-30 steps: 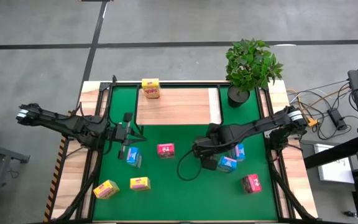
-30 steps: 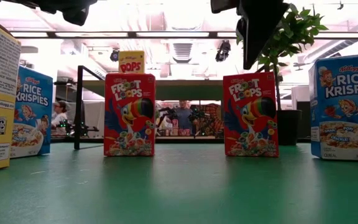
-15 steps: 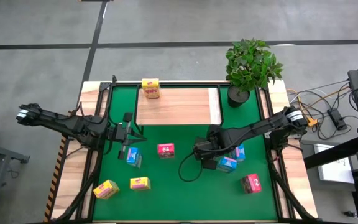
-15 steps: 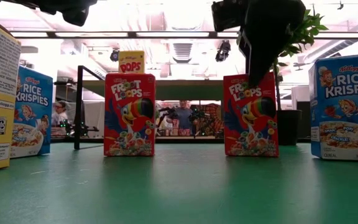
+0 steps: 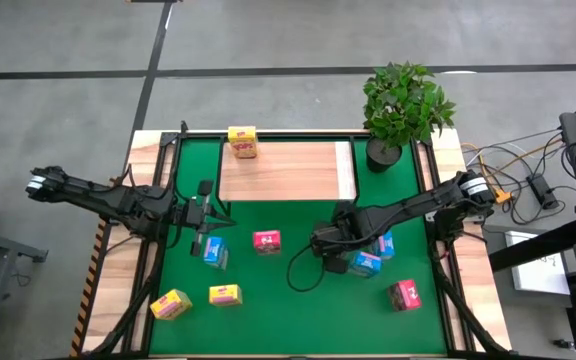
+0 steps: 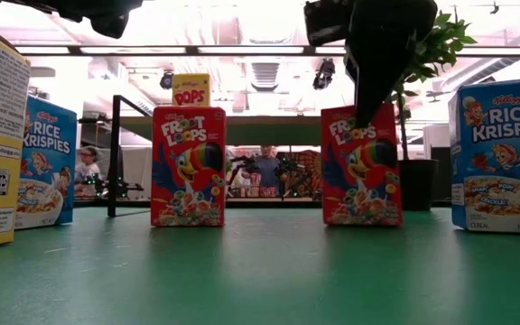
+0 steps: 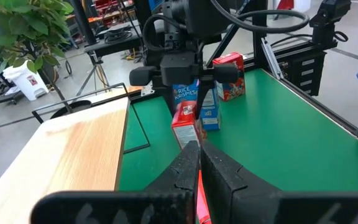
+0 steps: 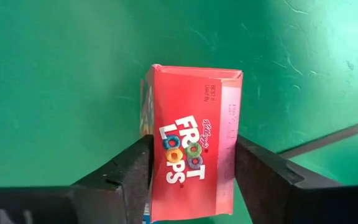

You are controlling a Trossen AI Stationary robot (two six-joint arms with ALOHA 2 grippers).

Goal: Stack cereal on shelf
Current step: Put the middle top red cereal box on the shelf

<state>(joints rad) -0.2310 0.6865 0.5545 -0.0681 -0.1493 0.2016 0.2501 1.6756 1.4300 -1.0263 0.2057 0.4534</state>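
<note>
A red cereal box (image 6: pixel 361 171) stands on the green mat right of centre, with my right gripper (image 8: pixel 192 146) shut on its top from above. The shelf (image 5: pixel 283 170), a light-wood board, lies at the far middle with one yellow box (image 5: pixel 242 141) standing at its far left corner. A second red box (image 5: pixel 266 241), blue boxes (image 5: pixel 214 250) (image 5: pixel 366 263) and yellow boxes (image 5: pixel 225 294) stand loose on the mat. My left gripper (image 5: pixel 211 213) hovers shut at the mat's left, touching nothing. My right gripper pinches the red box's upper end between its two fingers, one finger (image 8: pixel 132 177) on each broad face, next to the top panel (image 8: pixel 191 106). The fingers come steeply from above. The box keeps its bottom on the mat and leans slightly.
A potted plant (image 5: pixel 403 105) stands at the far right corner beside the shelf. Another blue box (image 5: pixel 384 243) and a red box (image 5: pixel 405 294) stand close to the right arm. A black frame (image 5: pixel 173 150) rims the mat.
My right gripper has sunk onto the top of the red box. The box, upright before, now leans a little and has shifted slightly, its bottom still on the mat.
</note>
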